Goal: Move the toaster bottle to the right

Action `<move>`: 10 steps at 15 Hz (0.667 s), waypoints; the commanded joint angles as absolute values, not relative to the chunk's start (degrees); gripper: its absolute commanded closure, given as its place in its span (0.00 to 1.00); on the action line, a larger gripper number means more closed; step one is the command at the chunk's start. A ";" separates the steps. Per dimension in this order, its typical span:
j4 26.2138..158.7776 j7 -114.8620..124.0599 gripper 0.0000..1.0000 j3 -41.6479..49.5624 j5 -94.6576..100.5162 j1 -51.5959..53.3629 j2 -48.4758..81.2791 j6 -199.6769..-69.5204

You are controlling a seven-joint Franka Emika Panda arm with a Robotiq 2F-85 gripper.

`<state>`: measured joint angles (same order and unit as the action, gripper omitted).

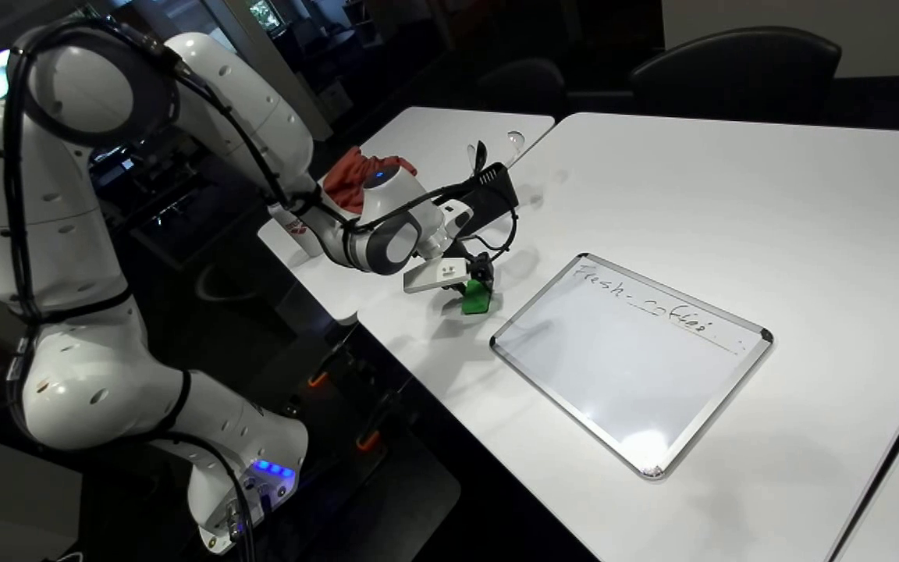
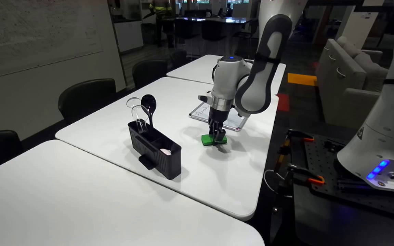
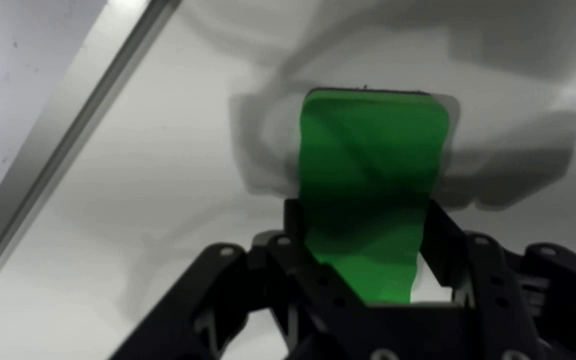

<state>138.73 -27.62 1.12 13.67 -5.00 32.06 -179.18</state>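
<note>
No toaster shows in any view, but a white bottle with red print stands by the red cloth. A green block with a thin dark underside, like a whiteboard eraser, shows in both exterior views (image 1: pixel 476 300) (image 2: pixel 206 140) and in the wrist view (image 3: pixel 368 145). It is on or just above the white table (image 2: pixel 197 174); I cannot tell which. My gripper (image 2: pixel 218 135) points down over it. In the wrist view the black fingers (image 3: pixel 362 222) stand on both long sides of the block, with the pads against its edges, so the gripper looks shut on it. The block's near end is partly hidden by the gripper.
A framed whiteboard (image 1: pixel 629 382) with handwriting lies close beside the block; its edge (image 3: pixel 68 115) shows in the wrist view. A black utensil caddy (image 2: pixel 156 150) with spoons stands nearby. A red cloth (image 1: pixel 348 179) lies behind the arm. The table's edge (image 2: pixel 263 171) is on the robot's side.
</note>
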 commanded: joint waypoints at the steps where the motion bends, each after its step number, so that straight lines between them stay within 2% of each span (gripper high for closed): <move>1: 138.04 -25.63 0.68 0.75 15.48 -5.44 32.11 -179.05; 5: 143.84 -22.70 0.68 3.44 14.64 -4.17 24.61 -178.74; 8: 148.12 -17.61 0.68 12.00 14.44 -1.03 16.81 -176.92; 10: 148.46 -14.96 0.68 21.04 16.36 2.69 13.55 -174.31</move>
